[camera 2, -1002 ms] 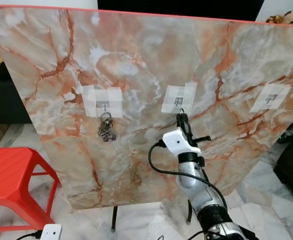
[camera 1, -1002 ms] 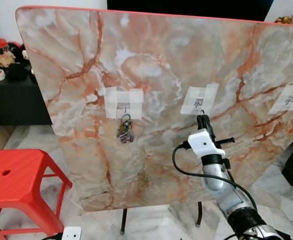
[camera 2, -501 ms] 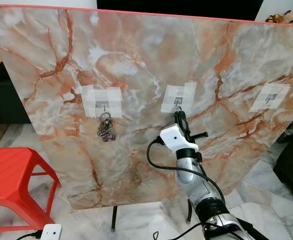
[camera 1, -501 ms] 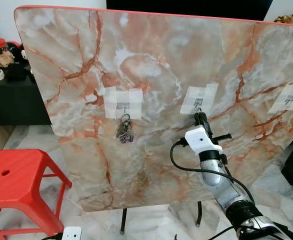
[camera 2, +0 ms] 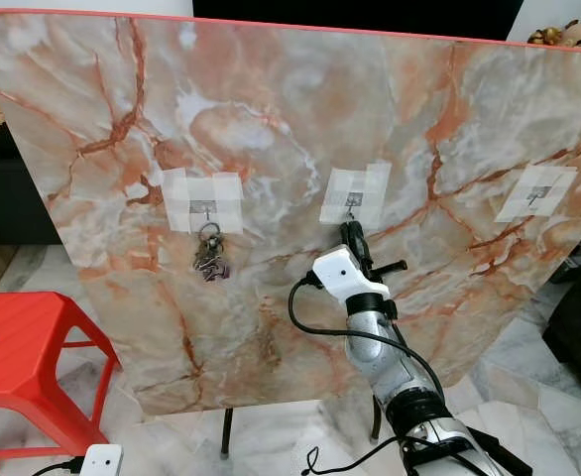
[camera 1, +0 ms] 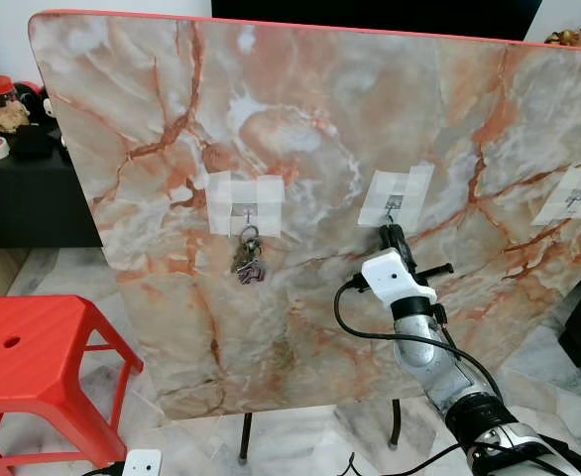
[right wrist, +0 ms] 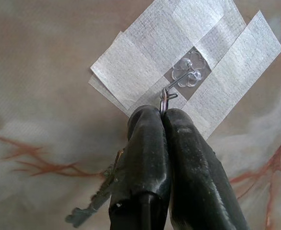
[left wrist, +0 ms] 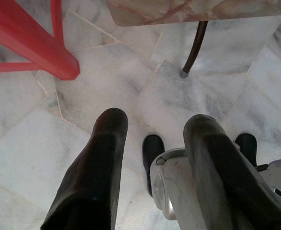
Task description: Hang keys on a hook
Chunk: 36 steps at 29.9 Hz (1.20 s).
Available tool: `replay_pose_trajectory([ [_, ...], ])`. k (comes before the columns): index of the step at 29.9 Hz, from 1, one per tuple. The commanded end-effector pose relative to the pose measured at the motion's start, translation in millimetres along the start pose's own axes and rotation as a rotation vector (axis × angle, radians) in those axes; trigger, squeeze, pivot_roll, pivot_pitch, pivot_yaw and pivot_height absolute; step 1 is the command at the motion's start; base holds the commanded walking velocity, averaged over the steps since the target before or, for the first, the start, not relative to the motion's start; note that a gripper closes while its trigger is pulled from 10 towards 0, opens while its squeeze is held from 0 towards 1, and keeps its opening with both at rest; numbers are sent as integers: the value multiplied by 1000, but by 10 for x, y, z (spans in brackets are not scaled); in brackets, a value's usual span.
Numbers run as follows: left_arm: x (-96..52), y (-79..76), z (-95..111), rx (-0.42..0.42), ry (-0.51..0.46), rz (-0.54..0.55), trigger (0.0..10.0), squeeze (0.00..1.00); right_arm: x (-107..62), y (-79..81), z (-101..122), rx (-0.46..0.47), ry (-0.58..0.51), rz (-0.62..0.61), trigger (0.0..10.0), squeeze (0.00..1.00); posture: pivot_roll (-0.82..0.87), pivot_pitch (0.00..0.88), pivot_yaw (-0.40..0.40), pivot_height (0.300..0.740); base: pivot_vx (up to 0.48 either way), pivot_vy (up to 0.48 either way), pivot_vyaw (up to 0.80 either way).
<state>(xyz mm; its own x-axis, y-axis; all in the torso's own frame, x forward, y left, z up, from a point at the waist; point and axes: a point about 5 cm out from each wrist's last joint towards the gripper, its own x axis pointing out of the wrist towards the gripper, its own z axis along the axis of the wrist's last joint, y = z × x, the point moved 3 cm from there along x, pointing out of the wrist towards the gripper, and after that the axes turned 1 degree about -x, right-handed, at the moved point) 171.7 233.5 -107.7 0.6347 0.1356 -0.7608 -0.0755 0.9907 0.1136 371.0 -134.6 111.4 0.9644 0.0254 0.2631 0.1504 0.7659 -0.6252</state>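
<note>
An upright marble board [camera 1: 310, 119] carries three small hooks under white tape. One bunch of keys [camera 1: 248, 260] hangs from the left hook [camera 1: 247, 211]. My right gripper [camera 1: 392, 236] is raised to the middle hook [camera 1: 394, 203]. In the right wrist view its fingers [right wrist: 147, 143] are shut on a metal key ring [right wrist: 163, 99], and the ring's top touches the wire tip of the clear hook [right wrist: 186, 76]. A key [right wrist: 90, 208] dangles beside the fingers. My left gripper [left wrist: 155, 122] hangs open over the floor.
A third hook [camera 1: 574, 198] on the board's right side has nothing on it. A red plastic stool [camera 1: 33, 352] stands at the lower left. A black cabinet [camera 1: 23, 193] with small items is behind it. The board's dark legs [camera 1: 245, 436] rest on marble floor tiles.
My right gripper has shifted slightly left and closer to the middle hook, still shut on the key ring. The hanging keys on the left hook have not moved.
</note>
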Motion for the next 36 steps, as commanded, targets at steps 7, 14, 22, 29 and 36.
replay_pose_trajectory([
  [7, -9, -37, -48, 6, 15, -5, 10000, 0, 36, -24, -1, -13, -3, 8, 10000, 0, 63, 0, -117, 740, 0, 0, 0],
  [14, 0, -30, -23, 14, 13, -8, 10000, 0, 41, -34, 9, -10, -12, 7, 10000, 1000, 66, 0, -119, 740, 0, 0, 0],
  [22, -4, -20, -30, 16, 15, -9, 10000, 0, 36, -18, 16, 2, -17, 20, 10000, 1000, 67, 0, -120, 740, 0, 0, 0],
  [29, -16, -29, -64, 17, 18, -12, 10000, 0, -45, 141, 88, 64, -65, 126, 10000, 1000, 65, 0, -120, 740, 0, 0, 0],
  [36, -25, -20, -85, 27, 21, -8, 10000, 0, -234, 215, -28, 200, -16, 182, 10000, 0, 65, 0, -124, 740, 0, 0, 0],
])
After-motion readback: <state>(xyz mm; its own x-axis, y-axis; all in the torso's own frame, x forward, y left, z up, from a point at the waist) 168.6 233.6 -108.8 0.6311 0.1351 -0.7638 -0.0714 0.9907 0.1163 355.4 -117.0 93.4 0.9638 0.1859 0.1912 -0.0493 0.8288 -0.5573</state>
